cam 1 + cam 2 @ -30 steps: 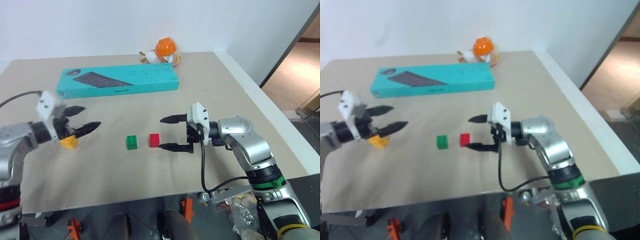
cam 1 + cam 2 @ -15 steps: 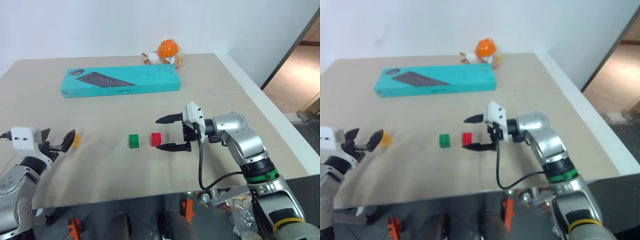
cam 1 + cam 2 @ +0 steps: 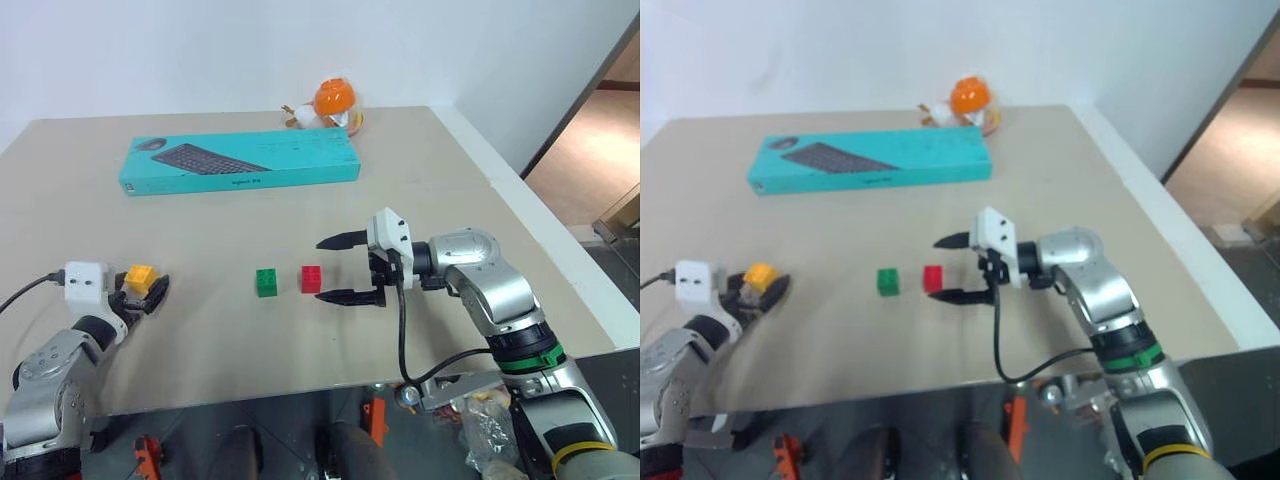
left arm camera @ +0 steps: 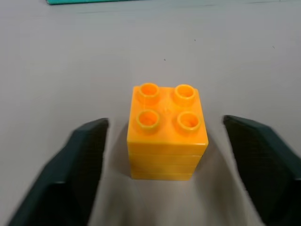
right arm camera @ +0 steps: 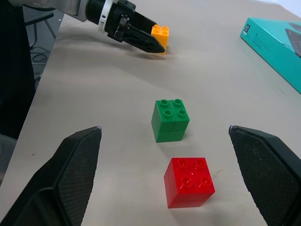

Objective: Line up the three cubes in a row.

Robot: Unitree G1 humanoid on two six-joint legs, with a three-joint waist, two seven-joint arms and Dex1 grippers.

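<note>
Beige table (image 3: 230, 215) is filling the left eye view. At the lower left, the left gripper (image 3: 148, 293) is sitting around the yellow cube (image 3: 139, 276). Near the middle, the green cube (image 3: 266, 282) and red cube (image 3: 312, 279) are sitting side by side, with the wide-open right gripper (image 3: 332, 268) just right of them.

Up close in the left wrist view, the yellow cube is sitting between the parted fingers (image 4: 87, 155), not touching them.

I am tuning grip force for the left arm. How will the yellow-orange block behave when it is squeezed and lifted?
The yellow-orange block looks like stiff moulded plastic, so it should not deform. Its flat sides suit the left hand, though the glossy surface may slip. It sits flat on the table, so rolling seems unlikely; it is probably light.
</note>
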